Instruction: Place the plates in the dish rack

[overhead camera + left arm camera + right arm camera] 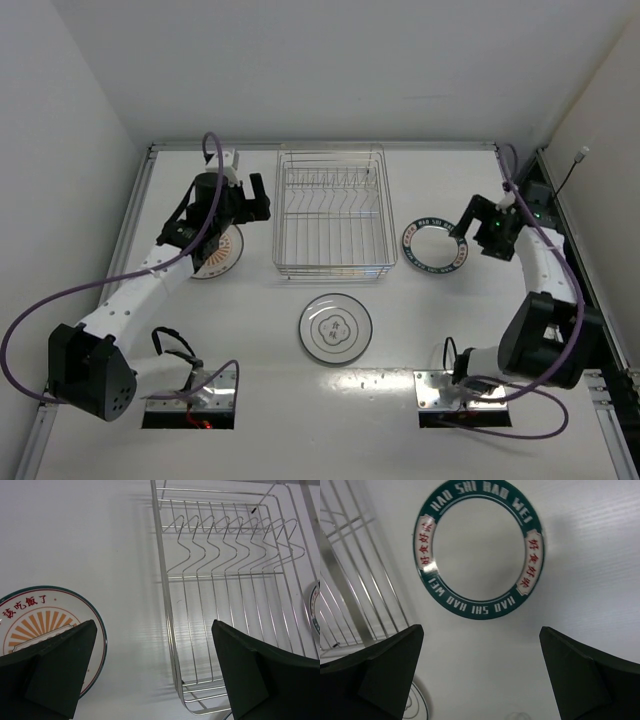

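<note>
Three pieces wait flat on the white tabletop (450, 340). A round white ceramic plate with an orange radial centre (222, 257) lies just left of the rectangular silver wire dish rack (333, 270). A white plate with a dark green lettered rim (435, 246) lies just right of it, and a thin-rimmed white plate with a flower outline (335, 328) sits in front, between the two arms. The rack holds nothing, so I judge the job is at its very start: the reach for a first plate.

The left gripper (257, 200) hangs over the gap between the orange plate and the rack's left wall, jaws wide apart and empty. The right gripper (468, 228) hovers by the lettered plate's right edge, jaws likewise spread on nothing.

Next, I reckon, a finger must get under a rim, which is awkward with each plate flush on the surface. The plate then has to tip upright between the prongs. Every slot is free, but both side plates lie close to the wire walls, and the table's edge rail runs near the right arm
</note>
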Action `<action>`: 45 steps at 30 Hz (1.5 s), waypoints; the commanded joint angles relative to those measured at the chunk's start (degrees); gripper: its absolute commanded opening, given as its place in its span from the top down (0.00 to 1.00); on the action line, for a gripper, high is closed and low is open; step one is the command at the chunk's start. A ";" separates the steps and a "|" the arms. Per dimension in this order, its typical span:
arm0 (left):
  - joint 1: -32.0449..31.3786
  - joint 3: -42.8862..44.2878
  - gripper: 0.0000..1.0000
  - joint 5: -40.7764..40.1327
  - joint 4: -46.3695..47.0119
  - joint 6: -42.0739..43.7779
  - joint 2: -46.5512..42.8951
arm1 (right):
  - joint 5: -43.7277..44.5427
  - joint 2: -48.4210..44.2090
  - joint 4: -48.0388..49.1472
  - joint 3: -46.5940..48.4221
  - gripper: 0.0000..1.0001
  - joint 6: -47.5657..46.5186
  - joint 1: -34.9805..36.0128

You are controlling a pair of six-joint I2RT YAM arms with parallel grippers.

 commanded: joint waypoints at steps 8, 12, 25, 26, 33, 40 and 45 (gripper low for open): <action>0.17 1.91 0.00 -0.36 1.21 -1.71 -0.85 | -19.07 10.40 8.06 -7.65 0.08 5.28 -15.35; 0.17 1.91 0.00 -0.89 1.21 -1.71 -0.85 | -20.21 12.07 11.05 -10.90 0.16 7.22 -19.04; 0.17 2.44 0.00 -1.41 -0.37 -1.71 1.26 | -27.15 23.06 23.71 -17.93 0.52 16.62 -18.97; 0.17 2.96 0.00 -1.42 -0.38 -1.71 1.26 | -26.55 23.06 24.84 -18.46 0.53 17.24 -18.97; 0.17 2.97 0.00 -1.94 -0.90 -1.71 1.78 | -23.47 21.48 23.10 -17.07 0.69 17.07 -18.44; 0.17 2.97 0.00 -2.47 -1.42 -1.71 1.78 | -18.37 19.36 21.78 -12.15 0.71 18.21 -15.98; 0.17 2.97 0.00 -2.99 -1.43 -1.71 1.78 | -17.84 22.35 21.78 -10.21 0.75 19.35 -14.84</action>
